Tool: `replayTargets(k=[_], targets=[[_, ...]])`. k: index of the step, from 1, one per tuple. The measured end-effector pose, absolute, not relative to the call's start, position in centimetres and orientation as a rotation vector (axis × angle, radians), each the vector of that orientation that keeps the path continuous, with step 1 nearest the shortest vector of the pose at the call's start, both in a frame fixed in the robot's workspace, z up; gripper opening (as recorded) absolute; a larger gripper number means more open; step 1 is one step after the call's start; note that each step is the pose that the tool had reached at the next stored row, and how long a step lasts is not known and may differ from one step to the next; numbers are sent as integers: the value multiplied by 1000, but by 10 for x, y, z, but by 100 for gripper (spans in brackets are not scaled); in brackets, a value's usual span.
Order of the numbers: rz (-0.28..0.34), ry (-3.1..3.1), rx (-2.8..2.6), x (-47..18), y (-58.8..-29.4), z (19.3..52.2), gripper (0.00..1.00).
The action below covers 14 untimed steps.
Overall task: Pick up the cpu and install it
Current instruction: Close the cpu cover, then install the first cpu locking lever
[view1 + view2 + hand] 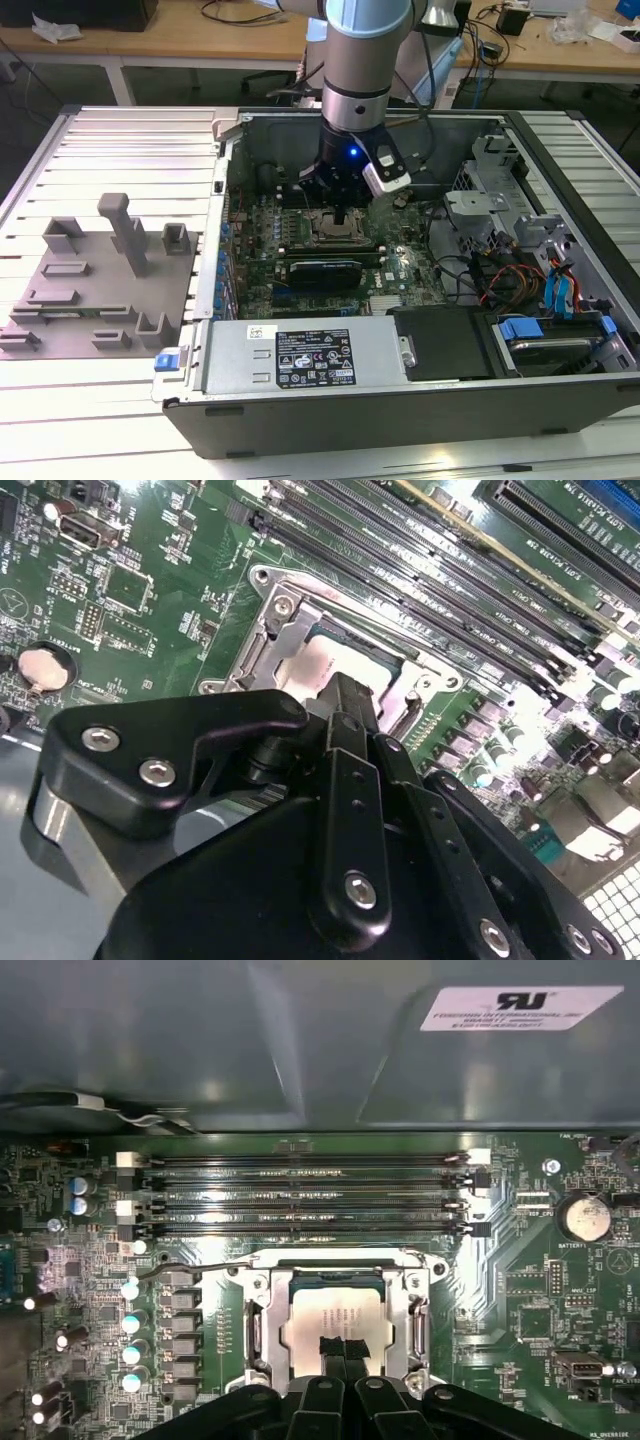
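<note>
Touching the cpu (338, 1318), which lies in the socket frame (262, 1328).
In the first wrist view the gripper (343, 1348) seems clenched empty, tips on the chip's top; the exterior view adds the open computer case (400, 420) around it.

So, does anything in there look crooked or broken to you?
Nothing stands out. In the first wrist view the cpu lies flat and square inside its metal socket frame, with the gripper shut right over it. The memory slots beside it look straight and undamaged.
</note>
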State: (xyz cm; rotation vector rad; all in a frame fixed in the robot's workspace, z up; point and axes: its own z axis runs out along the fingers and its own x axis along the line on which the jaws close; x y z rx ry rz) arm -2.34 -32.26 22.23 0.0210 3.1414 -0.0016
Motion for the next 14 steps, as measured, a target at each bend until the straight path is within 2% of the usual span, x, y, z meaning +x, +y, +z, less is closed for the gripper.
replayTargets(k=[5,14], targets=[[-2,3141,21,-23,-323,233,11],[-2,3141,21,-23,-323,234,11]])
